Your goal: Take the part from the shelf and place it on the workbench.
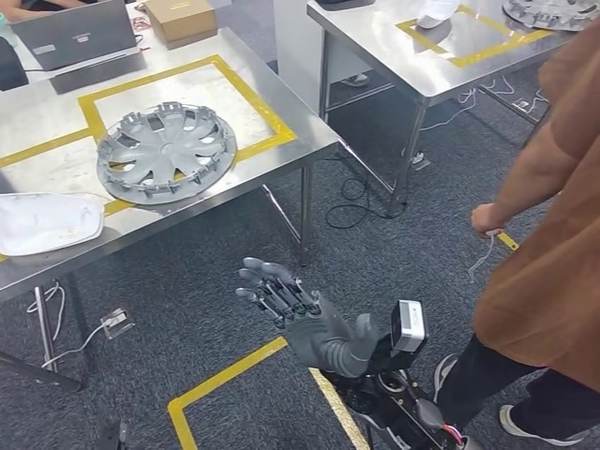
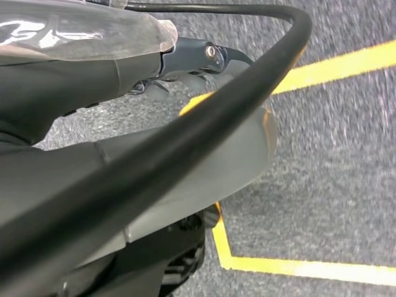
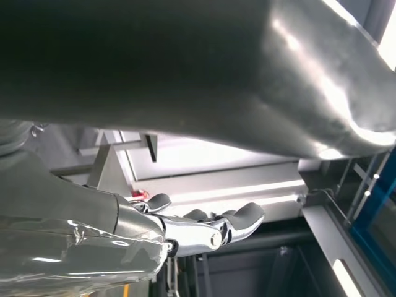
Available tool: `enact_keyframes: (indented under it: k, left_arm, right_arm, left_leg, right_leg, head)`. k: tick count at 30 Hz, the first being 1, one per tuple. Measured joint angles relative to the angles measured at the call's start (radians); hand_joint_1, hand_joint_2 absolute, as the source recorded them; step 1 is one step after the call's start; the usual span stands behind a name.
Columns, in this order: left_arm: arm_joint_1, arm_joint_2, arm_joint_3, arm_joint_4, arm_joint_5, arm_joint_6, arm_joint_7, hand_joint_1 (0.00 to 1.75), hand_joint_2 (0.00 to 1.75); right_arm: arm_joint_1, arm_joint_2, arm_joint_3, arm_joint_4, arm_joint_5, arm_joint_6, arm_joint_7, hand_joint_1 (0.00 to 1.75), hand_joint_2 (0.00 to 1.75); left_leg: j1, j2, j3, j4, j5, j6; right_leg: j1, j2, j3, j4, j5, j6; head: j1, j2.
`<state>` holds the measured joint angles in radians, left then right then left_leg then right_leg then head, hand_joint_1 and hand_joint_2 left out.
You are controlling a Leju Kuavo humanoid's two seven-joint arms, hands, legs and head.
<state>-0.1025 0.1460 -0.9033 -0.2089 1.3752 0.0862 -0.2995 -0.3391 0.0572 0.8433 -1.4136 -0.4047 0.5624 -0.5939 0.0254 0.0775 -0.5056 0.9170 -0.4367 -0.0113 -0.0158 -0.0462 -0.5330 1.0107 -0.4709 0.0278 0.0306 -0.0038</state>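
Observation:
A silver wheel cover [image 1: 166, 150] lies flat on the steel workbench [image 1: 283, 155], inside a yellow tape square. A white curved part [image 1: 46, 222] lies beside it at the bench's near left edge. My right hand [image 1: 297, 314] is held out low over the carpet in front of the bench, fingers spread and holding nothing. In the right wrist view its fingers [image 3: 210, 226] stretch out slightly bent with nothing in them. In the left wrist view my left hand [image 2: 196, 59] hangs above the floor, and carpet shows between the dark fingers and the grey thumb [image 2: 219, 161].
A person in brown clothes [image 1: 559, 234] stands close at the right, one hand [image 1: 488, 217] holding a white cord. A second steel table [image 1: 425, 66] stands behind, carrying another wheel cover [image 1: 552, 11]. A laptop [image 1: 74, 33] and a cardboard box [image 1: 180, 19] sit at the bench's far side. Yellow tape [image 1: 226, 375] marks the carpet.

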Motion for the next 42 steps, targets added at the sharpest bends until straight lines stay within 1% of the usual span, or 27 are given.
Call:
enact_keyframes:
  k: [2,4,6,8,10,11,12,13,15,17,19,20,22,24,25,26,27,28,30,32,33,35,37,39,40,41,42]
  left_arm:
    - [0.000,0.000,0.000,0.000,0.000,0.000,0.000,0.00,0.00]
    - [-0.001,0.000,0.000,0.000,0.002,0.000,0.000,0.00,0.00]
    - [-0.003,0.000,0.000,0.000,0.004,0.000,0.000,0.00,0.00]
    - [-0.002,0.000,0.000,0.000,0.005,0.000,0.000,0.00,0.00]
    - [0.001,0.000,0.000,0.000,0.006,0.000,0.000,0.00,0.00]
    - [0.002,0.000,0.000,0.000,0.006,0.000,0.000,0.00,0.00]
    - [0.004,0.000,0.000,0.000,0.006,0.000,0.000,0.00,0.00]
    - [0.004,0.001,0.000,0.000,0.006,0.000,0.000,0.00,0.00]
    - [0.004,0.004,0.000,0.000,0.006,0.001,0.000,0.00,0.00]
    - [0.002,0.007,0.000,0.000,0.006,0.001,0.000,0.00,0.00]
    - [-0.001,0.006,0.000,0.000,0.007,0.000,0.000,0.00,0.00]
    - [-0.003,0.005,0.000,0.000,0.007,0.000,0.000,0.00,0.00]
    - [-0.002,0.004,0.000,0.000,0.007,0.000,0.000,0.00,0.00]
    - [0.002,0.004,0.001,0.000,0.007,0.000,0.000,0.00,0.00]
    - [0.003,0.004,0.001,0.000,0.008,0.000,0.000,0.00,0.00]
    - [0.004,0.004,0.001,0.000,0.008,0.000,0.000,0.00,0.00]
    - [0.004,0.004,0.001,0.000,0.008,0.000,0.000,0.00,0.00]
    - [0.004,0.004,0.001,0.000,0.008,0.000,0.000,0.00,0.00]
    - [0.004,0.003,0.001,0.000,0.007,0.000,0.000,0.00,0.00]
    - [0.004,0.003,0.001,0.000,0.007,0.000,0.000,0.00,0.00]
    - [0.004,0.004,0.001,0.000,0.007,0.000,0.001,0.00,0.00]
    - [0.003,0.003,0.001,0.000,0.007,0.000,0.001,0.00,0.00]
    - [0.001,0.003,0.001,0.000,0.006,0.000,0.002,0.00,0.00]
    - [0.003,0.003,0.001,0.000,0.006,0.000,0.004,0.00,0.00]
    - [0.004,0.003,0.001,0.000,0.006,0.000,0.004,0.00,0.00]
    - [0.006,0.003,0.001,0.000,0.006,0.000,0.005,0.00,0.00]
    - [0.008,0.003,0.001,0.000,0.006,0.000,0.005,0.00,0.00]
  right_arm:
    - [-0.002,0.000,0.000,0.001,-0.001,0.001,-0.004,0.00,0.00]
    - [-0.003,0.000,0.000,0.003,-0.001,0.000,-0.008,0.00,0.00]
    - [-0.005,0.000,-0.001,0.004,-0.002,-0.001,-0.011,0.00,0.00]
    - [-0.008,0.000,-0.002,0.004,-0.002,-0.001,-0.012,0.00,0.00]
    - [-0.008,0.000,-0.003,0.005,-0.002,-0.001,-0.012,0.00,0.00]
    - [-0.007,0.000,-0.003,0.005,-0.002,-0.001,-0.012,0.00,0.00]
    - [-0.007,0.000,-0.003,0.006,-0.002,-0.001,-0.012,0.00,0.00]
    - [-0.007,0.000,-0.004,0.006,-0.002,-0.002,-0.012,0.00,0.00]
    - [-0.009,0.000,-0.004,0.006,-0.002,-0.002,-0.013,0.00,0.00]
    - [-0.010,0.000,-0.005,0.005,-0.002,-0.002,-0.014,0.00,0.00]
    - [-0.010,0.000,-0.005,0.005,-0.002,-0.002,-0.015,0.00,0.00]
    - [-0.010,0.000,-0.006,0.005,-0.002,-0.002,-0.016,0.00,0.00]
    - [-0.011,-0.001,-0.010,0.005,-0.001,-0.004,-0.017,0.00,0.00]
    - [-0.012,-0.002,-0.014,0.005,-0.002,-0.007,-0.019,0.00,0.00]
    - [-0.012,-0.003,-0.016,0.005,-0.005,-0.006,-0.021,0.00,0.00]
    - [-0.011,-0.004,-0.018,0.005,-0.011,-0.001,-0.025,0.00,0.00]
    - [-0.010,-0.006,-0.020,0.004,-0.023,0.011,-0.034,0.00,0.00]
    - [-0.010,-0.007,-0.023,0.003,-0.039,0.030,-0.046,0.00,0.00]
    - [-0.010,-0.009,-0.032,-0.002,-0.073,0.073,-0.069,0.00,0.00]
    - [-0.008,-0.009,-0.042,-0.010,-0.093,0.101,-0.078,0.00,0.00]
    - [-0.005,-0.010,-0.048,-0.013,-0.099,0.111,-0.079,0.00,0.00]
    - [0.003,-0.012,-0.060,-0.022,-0.102,0.128,-0.081,0.00,0.00]
    - [0.008,-0.013,-0.072,-0.034,-0.096,0.143,-0.081,0.00,0.00]
    - [0.013,-0.013,-0.081,-0.045,-0.086,0.156,-0.081,0.00,0.00]
    - [0.018,-0.013,-0.086,-0.049,-0.080,0.162,-0.081,0.00,0.00]
    - [0.025,-0.013,-0.090,-0.052,-0.074,0.168,-0.081,0.00,0.00]
    - [0.031,-0.013,-0.095,-0.055,-0.070,0.172,-0.081,0.00,0.00]
  left_leg:
    - [-0.006,0.017,-0.004,0.007,0.000,-0.013]
    - [-0.006,0.034,-0.007,0.010,0.001,-0.025]
    - [-0.001,0.008,-0.018,0.040,-0.026,-0.035]
    - [0.001,-0.045,-0.070,0.155,-0.094,-0.038]
    - [0.000,-0.067,-0.139,0.295,-0.150,-0.035]
    - [-0.001,-0.070,-0.155,0.326,-0.152,-0.033]
    - [-0.001,-0.072,-0.150,0.313,-0.133,-0.029]
    - [-0.002,-0.077,-0.124,0.258,-0.098,-0.024]
    - [-0.005,-0.113,-0.052,0.105,-0.031,-0.010]
    - [-0.008,-0.138,-0.015,0.021,-0.008,-0.005]
    - [-0.009,-0.124,-0.012,0.011,-0.006,-0.003]
    - [-0.007,-0.113,-0.011,0.007,-0.003,0.001]
    - [-0.003,-0.088,-0.008,-0.002,0.003,0.011]
    - [-0.005,-0.062,-0.007,-0.004,0.003,0.016]
    - [-0.006,-0.050,-0.007,-0.003,0.003,0.016]
    - [-0.006,-0.038,-0.007,-0.003,0.002,0.016]
    - [-0.005,-0.026,-0.005,-0.002,0.001,0.014]
    - [-0.004,-0.014,-0.003,-0.002,-0.001,0.011]
    - [-0.005,0.007,0.004,0.001,-0.007,0.001]
    - [-0.011,0.025,0.006,0.006,-0.012,-0.010]
    - [-0.013,0.036,0.006,0.008,-0.012,-0.014]
    - [-0.012,0.053,0.006,0.011,-0.016,-0.024]
    - [-0.007,0.015,-0.013,0.057,-0.053,-0.031]
    - [-0.005,-0.046,-0.075,0.189,-0.123,-0.033]
    - [-0.005,-0.061,-0.112,0.264,-0.152,-0.034]
    - [-0.006,-0.068,-0.140,0.316,-0.164,-0.033]
    - [-0.006,-0.071,-0.150,0.328,-0.154,-0.031]
  right_leg:
    - [0.007,-0.020,0.024,-0.056,0.008,-0.013]
    - [0.009,0.000,0.018,-0.056,0.014,-0.030]
    - [0.007,0.021,0.013,-0.061,0.023,-0.046]
    - [0.007,0.040,0.005,-0.063,0.032,-0.060]
    - [0.012,0.063,-0.005,-0.063,0.039,-0.067]
    - [0.015,0.077,-0.008,-0.062,0.042,-0.069]
    - [0.017,0.091,-0.010,-0.062,0.044,-0.069]
    - [0.019,0.105,-0.011,-0.062,0.047,-0.069]
    - [0.020,0.130,-0.013,-0.061,0.051,-0.064]
    - [0.020,0.149,-0.020,-0.059,0.055,-0.056]
    - [0.019,0.166,-0.029,-0.061,0.059,-0.044]
    - [0.020,0.159,-0.034,-0.057,0.057,-0.038]
    - [0.022,0.114,-0.066,0.006,0.016,-0.029]
    - [0.016,0.068,-0.122,0.145,-0.058,-0.018]
    - [0.012,0.061,-0.149,0.211,-0.085,-0.013]
    - [0.007,0.057,-0.163,0.249,-0.096,-0.008]
    - [0.002,0.054,-0.157,0.246,-0.086,-0.004]
    - [-0.001,0.047,-0.130,0.201,-0.059,-0.001]
    - [0.000,0.004,-0.049,0.050,0.003,0.001]
    - [0.008,-0.035,-0.004,-0.041,0.024,-0.010]
    - [0.013,-0.037,-0.003,-0.048,0.020,-0.017]
    - [0.013,-0.011,-0.008,-0.051,0.027,-0.034]
    - [0.010,0.015,-0.010,-0.057,0.035,-0.048]
    - [0.009,0.039,-0.013,-0.060,0.041,-0.058]
    - [0.011,0.052,-0.014,-0.060,0.042,-0.061]
    - [0.012,0.067,-0.015,-0.060,0.043,-0.063]
    - [0.014,0.082,-0.016,-0.059,0.044,-0.064]
  head:
    - [0.004,0.000]
    - [-0.002,0.000]
    - [-0.011,0.000]
    - [-0.027,0.000]
    - [-0.040,0.000]
    - [-0.044,0.000]
    - [-0.048,0.000]
    - [-0.051,0.000]
    - [-0.058,0.000]
    - [-0.060,0.000]
    - [-0.059,0.000]
    - [-0.059,0.000]
    - [-0.047,0.000]
    - [-0.033,0.000]
    - [-0.029,0.000]
    - [-0.026,0.000]
    - [-0.022,0.000]
    - [-0.018,0.000]
    - [-0.007,0.000]
    - [0.000,0.000]
    - [-0.001,0.000]
    - [-0.009,0.000]
    - [-0.018,0.000]
    - [-0.033,0.000]
    - [-0.040,0.000]
    - [-0.046,0.000]
    - [-0.050,0.000]
